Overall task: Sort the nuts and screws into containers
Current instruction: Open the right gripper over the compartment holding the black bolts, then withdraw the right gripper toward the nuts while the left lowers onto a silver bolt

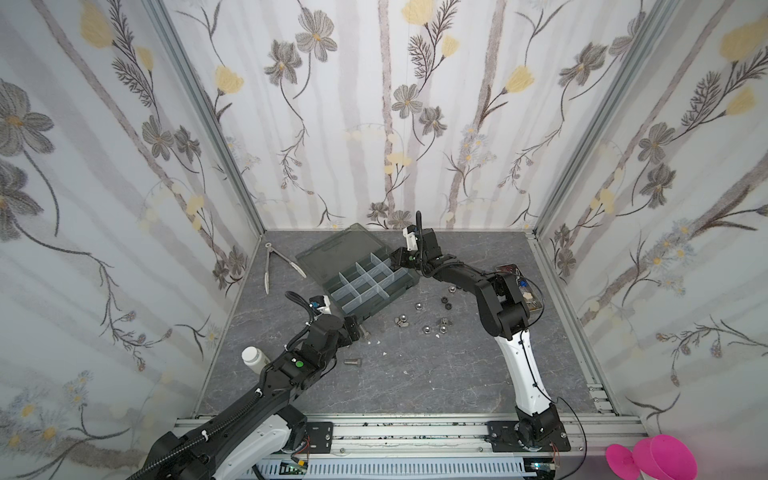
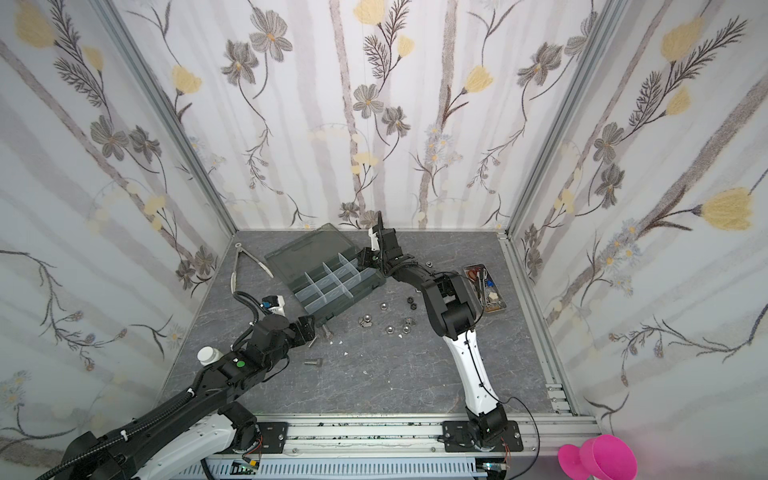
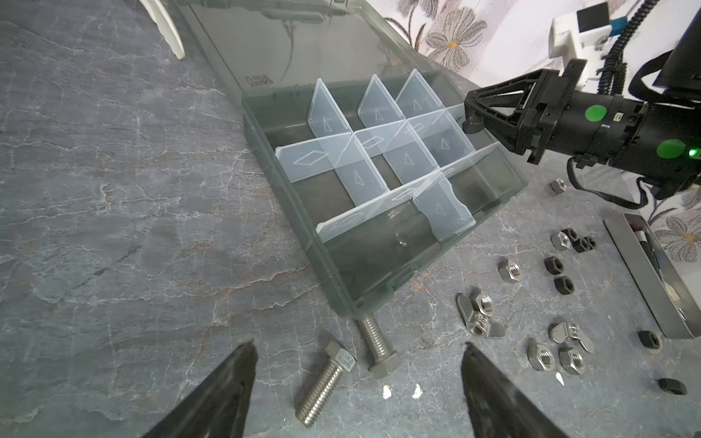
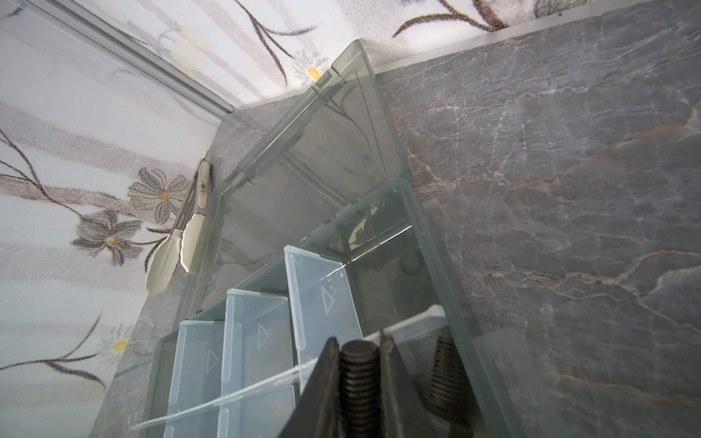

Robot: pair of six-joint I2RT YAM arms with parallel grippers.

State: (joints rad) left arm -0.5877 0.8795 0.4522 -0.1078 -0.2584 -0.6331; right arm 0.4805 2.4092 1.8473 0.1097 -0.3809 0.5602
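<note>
Over the box (image 4: 436,273) rim, right hand (image 4: 357,336) pinches a black screw (image 4: 359,373); left hand (image 3: 357,344) gapes nearby.

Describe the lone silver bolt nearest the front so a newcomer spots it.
Start at the smoky organizer box, then come forward past the left gripper. The silver bolt lies alone on bare table, unlike the bolts at the box corner.

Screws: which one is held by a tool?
The black screw, gripped by the right tool over the organizer box; the silver screws lie loose on the table.
</note>
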